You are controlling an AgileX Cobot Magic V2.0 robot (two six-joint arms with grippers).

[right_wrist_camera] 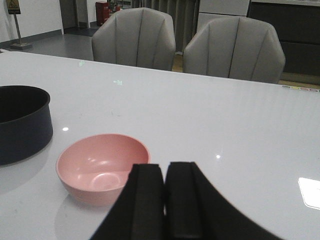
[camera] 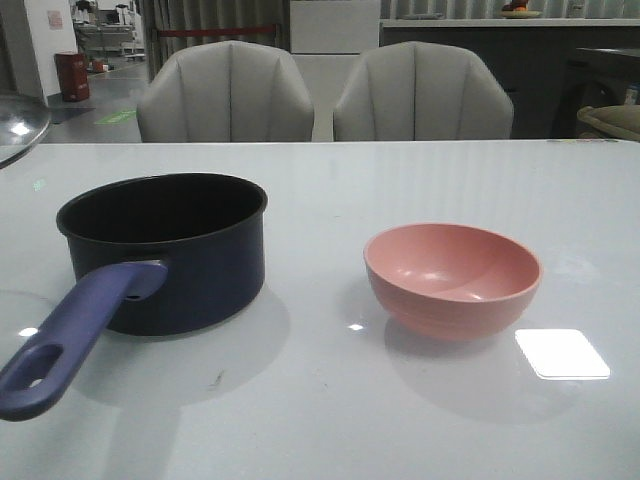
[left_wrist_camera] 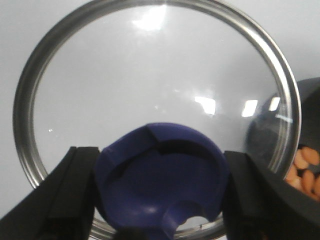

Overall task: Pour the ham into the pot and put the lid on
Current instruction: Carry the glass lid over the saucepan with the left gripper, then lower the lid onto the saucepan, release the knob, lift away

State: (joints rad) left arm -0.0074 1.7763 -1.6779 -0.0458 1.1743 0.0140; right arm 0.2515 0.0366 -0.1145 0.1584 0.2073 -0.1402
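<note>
A: Where's your lid?

B: Left gripper is clamped on its blue knob, lid airborne. The pot sits off to the lid's side and below, ham already in it.

A: Right gripper?

B: Fingers pressed together, holding nothing, just in front of the pink bowl, which is empty.

A: Next move?

B: Likely carry the lid sideways over the pot rim, then lower. No legible labels anywhere.

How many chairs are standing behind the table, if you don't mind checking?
2: the left chair is behind the pot; the right chair is beside it, behind the pink bowl. None seems hidden.
</note>
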